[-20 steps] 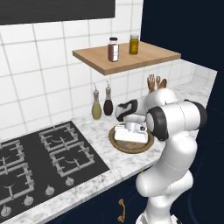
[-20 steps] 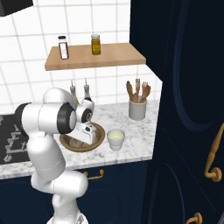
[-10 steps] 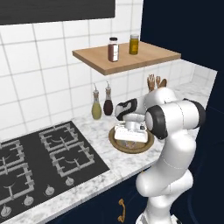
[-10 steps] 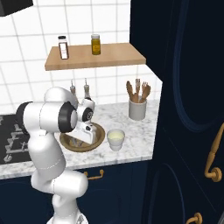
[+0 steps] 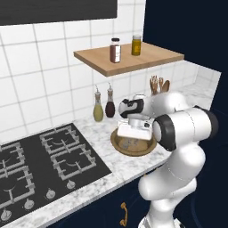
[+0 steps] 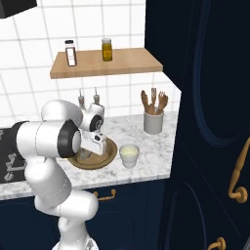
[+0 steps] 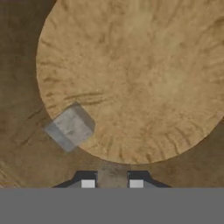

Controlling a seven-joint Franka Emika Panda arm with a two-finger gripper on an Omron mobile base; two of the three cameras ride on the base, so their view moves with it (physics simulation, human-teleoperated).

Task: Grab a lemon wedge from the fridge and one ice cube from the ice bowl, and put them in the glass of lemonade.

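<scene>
The ice bowl (image 5: pixel 116 145) (image 6: pixel 110 154) is a wide brown wooden dish on the marble counter, and its grainy floor (image 7: pixel 131 78) spreads across the hand view. My gripper (image 5: pixel 132 141) (image 6: pixel 87 153) (image 7: pixel 112 180) reaches down into it, shut on a small pale grey ice cube (image 7: pixel 112 175) pinched between the tips. Another ice cube (image 7: pixel 70 127) lies loose on the bowl's floor, up and left of the fingers. The glass of lemonade (image 6: pixel 129 155), a small whitish cup, stands just right of the bowl. The lemon wedge and the fridge are out of view.
A white holder with wooden utensils (image 6: pixel 153 122) (image 5: pixel 158 84) stands behind the cup. Two oil bottles (image 5: pixel 103 109) line the tiled wall under a wooden shelf (image 5: pixel 129 60) with jars. The black hob (image 5: pixel 40 160) lies to the left. Tall navy cabinets (image 6: pixel 210 122) close off the right.
The fingers have closed inside the bowl and now pinch the ice cube. The arm and hand have shifted.
</scene>
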